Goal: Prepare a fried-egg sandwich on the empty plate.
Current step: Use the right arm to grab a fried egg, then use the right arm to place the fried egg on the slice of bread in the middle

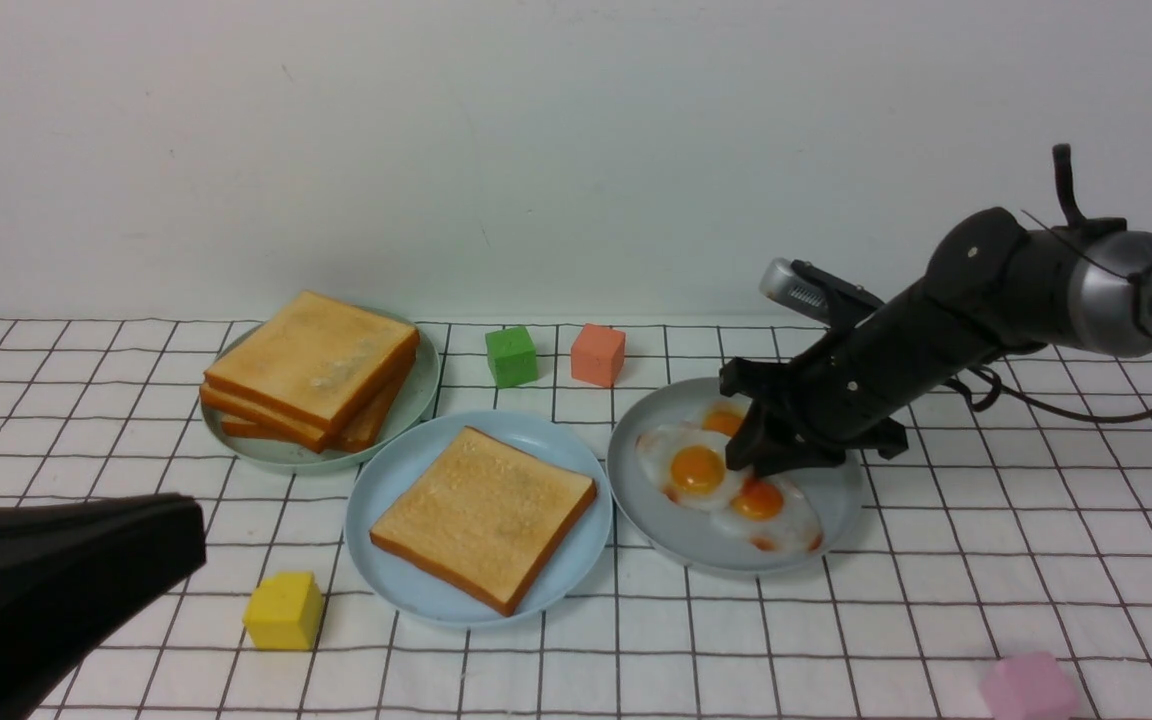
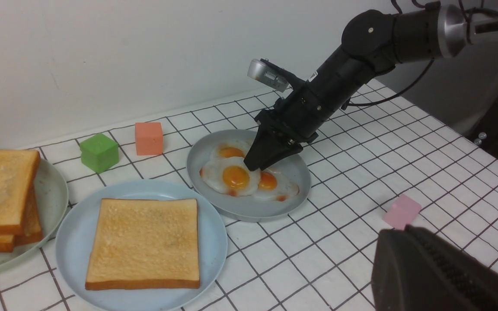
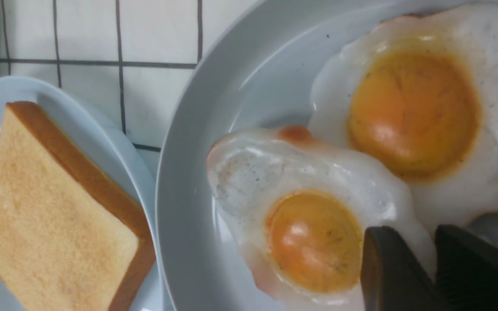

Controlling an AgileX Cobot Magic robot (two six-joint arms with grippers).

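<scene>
I am working the egg pickup: 1 toast (image 1: 484, 517) is lying on the blue plate (image 1: 391, 490), and my right gripper (image 1: 751, 462) is pinching narrow on the top egg's (image 1: 693, 468) white on the grey plate (image 1: 836, 505), at 3 o'clock of the blue plate. Next I judge a lift and carry onto the toast. The left gripper (image 1: 86, 560) is hanging back; its jaws are shut.

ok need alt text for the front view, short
The right gripper reaches down onto fried eggs lying on a grey plate, its jaws nearly closed at the edge of one egg. At centre, one toast slice lies on a blue plate; more toast is stacked on a green plate behind it.
</scene>
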